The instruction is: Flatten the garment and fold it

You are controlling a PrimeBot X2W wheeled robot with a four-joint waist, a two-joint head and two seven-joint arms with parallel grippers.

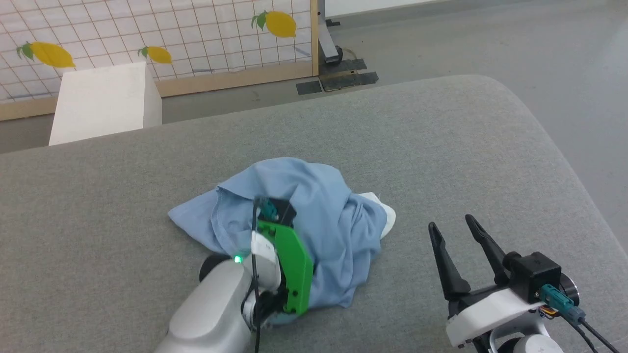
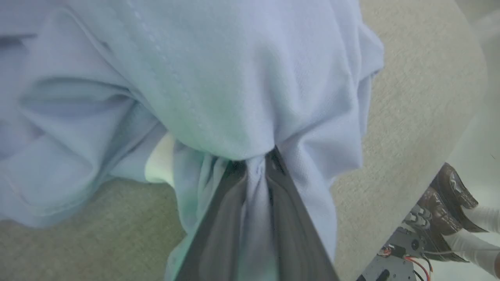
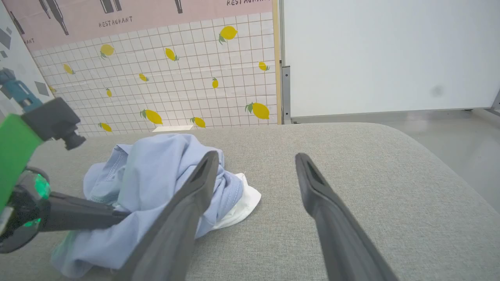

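Observation:
The garment [image 1: 314, 215] is a light blue knit shirt lying crumpled in a heap in the middle of the grey padded surface [image 1: 441, 137], with a white part [image 1: 387, 215] poking out on its right. My left arm's green bracket [image 1: 289, 260] hangs over the heap. In the left wrist view my left gripper [image 2: 256, 166] is shut on a pinched fold of the garment [image 2: 203, 78]. My right gripper [image 1: 456, 228] stands open and holds nothing, to the right of the heap and apart from it. The right wrist view shows the right gripper [image 3: 256, 158] beside the garment [image 3: 156, 168].
A white box [image 1: 103, 103] and a lemon-patterned tiled panel [image 1: 171, 34] stand beyond the surface's far edge. The surface rounds off at the right, with grey floor [image 1: 564, 59] past it. A person's dark shoes [image 2: 445, 210] stand on the floor near the edge.

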